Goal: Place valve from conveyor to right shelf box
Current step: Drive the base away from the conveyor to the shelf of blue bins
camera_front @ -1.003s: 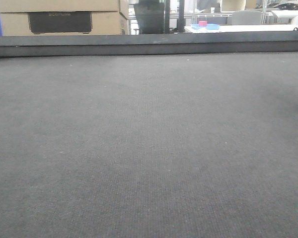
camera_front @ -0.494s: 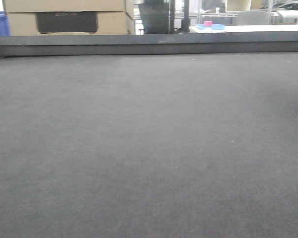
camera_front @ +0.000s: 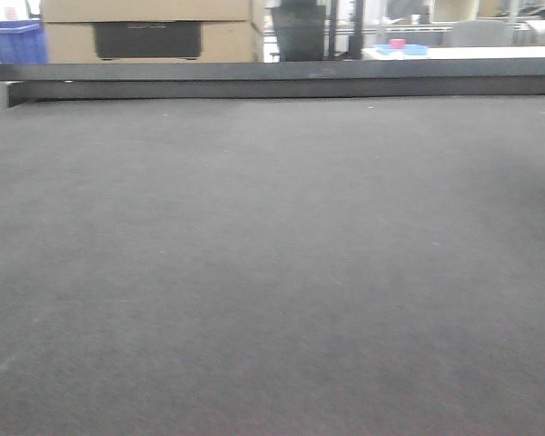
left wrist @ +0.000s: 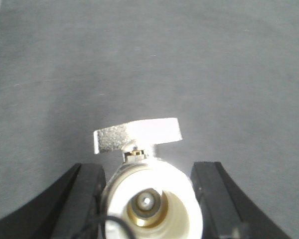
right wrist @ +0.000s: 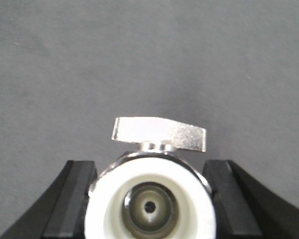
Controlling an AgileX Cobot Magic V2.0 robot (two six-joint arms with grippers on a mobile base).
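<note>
The dark grey woven conveyor (camera_front: 272, 254) fills the front view, with its raised black rail (camera_front: 282, 80) along the far edge. No valve or gripper shows there. In the left wrist view my left gripper (left wrist: 149, 199) is shut on a valve (left wrist: 152, 186) with a white round end, brass core and flat silver handle (left wrist: 138, 134), held above the belt (left wrist: 149, 59). In the right wrist view my right gripper (right wrist: 150, 199) is shut on a second similar valve (right wrist: 149, 179), with its silver handle (right wrist: 159, 133) on top, above the belt (right wrist: 149, 59). The shelf and its box are out of view.
Behind the rail stand cardboard boxes (camera_front: 150, 27), a blue bin (camera_front: 14, 41) at the far left, a dark container (camera_front: 300, 32) and a white table with a small pink and blue item (camera_front: 400, 45).
The background behind the rail has shifted to the right in the front view, and the rail's left end and more of the blue bin have come into sight.
</note>
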